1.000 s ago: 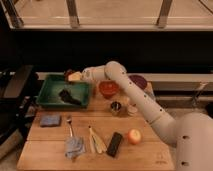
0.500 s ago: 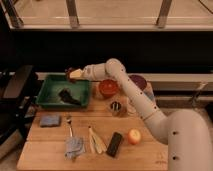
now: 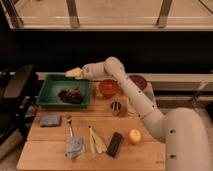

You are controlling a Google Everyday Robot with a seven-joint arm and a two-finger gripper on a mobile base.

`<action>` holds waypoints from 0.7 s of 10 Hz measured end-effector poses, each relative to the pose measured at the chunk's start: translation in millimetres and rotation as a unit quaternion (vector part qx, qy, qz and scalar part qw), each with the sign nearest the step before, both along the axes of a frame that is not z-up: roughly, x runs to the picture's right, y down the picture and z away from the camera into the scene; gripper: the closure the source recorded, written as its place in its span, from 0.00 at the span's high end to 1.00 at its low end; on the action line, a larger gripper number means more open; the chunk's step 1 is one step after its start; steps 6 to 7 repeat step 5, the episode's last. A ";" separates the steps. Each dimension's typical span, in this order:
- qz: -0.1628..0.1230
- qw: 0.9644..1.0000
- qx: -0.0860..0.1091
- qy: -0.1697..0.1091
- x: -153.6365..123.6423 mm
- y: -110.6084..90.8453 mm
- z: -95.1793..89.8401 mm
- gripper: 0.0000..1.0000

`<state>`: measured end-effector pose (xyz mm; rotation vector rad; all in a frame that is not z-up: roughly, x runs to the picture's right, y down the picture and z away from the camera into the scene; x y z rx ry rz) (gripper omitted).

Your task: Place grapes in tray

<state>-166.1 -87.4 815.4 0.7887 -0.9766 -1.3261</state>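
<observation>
The green rectangular plastic tray (image 3: 50, 98) with raised sloping sides sits at the back left of the wooden counter (image 3: 35, 155). Inside it, toward the right of its floor, lies the small knobbly bunch of dark red-purple grapes (image 3: 70, 94), resting on a dark object in the tray and apart from the walls, so the placing looks done.

Such a bunch is likely light and soft; the berries would bruise or come off their stalks under a hard squeeze, and their skins are probably slick. A gentle pinch across the middle of the cluster, or at the stem if it could be found, seems the safest hold; the stem is not discernible here.

Above the tray's far right corner hangs the pale end effector (image 3: 73, 73), clear of the grapes and carrying nothing visible; I cannot tell how its parts stand.

To the right stand a round red bowl (image 3: 108, 87) and a round purple bowl (image 3: 138, 80). A yellow-red apple (image 3: 134, 136) lies near the front edge.
</observation>
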 end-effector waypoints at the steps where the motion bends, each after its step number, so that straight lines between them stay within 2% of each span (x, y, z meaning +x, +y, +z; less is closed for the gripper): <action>1: 0.000 1.000 0.000 0.000 0.7 -0.2 0.0 0.80; 7: 0.001 1.000 0.000 0.001 1.6 -0.4 0.2 0.80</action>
